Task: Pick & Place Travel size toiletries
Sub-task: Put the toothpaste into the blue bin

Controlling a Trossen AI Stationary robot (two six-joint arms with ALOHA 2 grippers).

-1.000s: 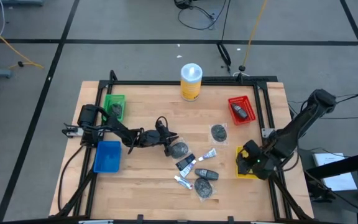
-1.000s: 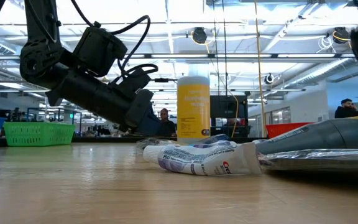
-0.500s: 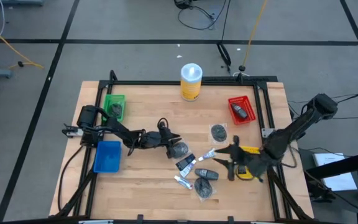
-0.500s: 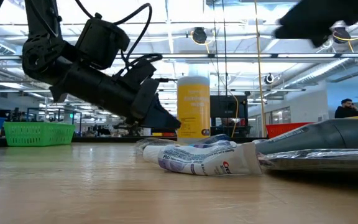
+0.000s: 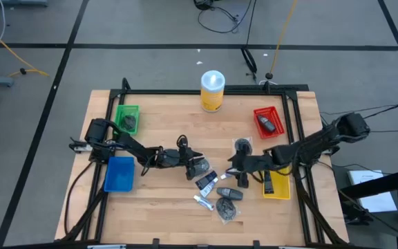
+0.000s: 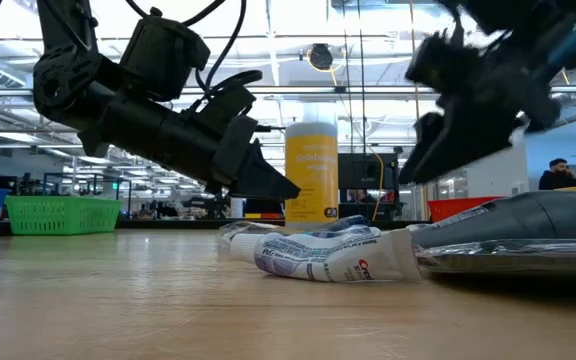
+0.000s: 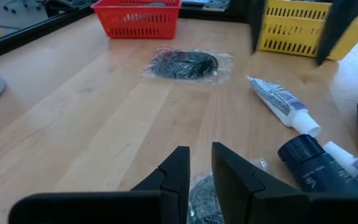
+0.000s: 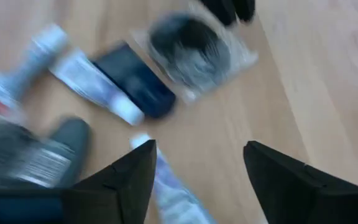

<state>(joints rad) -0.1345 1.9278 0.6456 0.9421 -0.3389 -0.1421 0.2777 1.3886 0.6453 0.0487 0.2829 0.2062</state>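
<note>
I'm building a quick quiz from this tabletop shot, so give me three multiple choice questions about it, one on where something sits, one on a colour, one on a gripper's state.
1. Where does the yellow canister stand?
A. at the table's far edge, in the middle
B. inside the blue bin
C. beside the yellow bin

2. What colour is the bin at the far right holding a dark item?
A. green
B. red
C. blue

3. How do the right gripper's jaws stand?
A. shut on a tube
B. shut on a packet
C. open, holding nothing

Answers: 1 A, the high view shows it by the far rail. 2 B, its walls are red. 3 C, the right wrist view shows them spread with a tube lying loose on the wood between.
</note>
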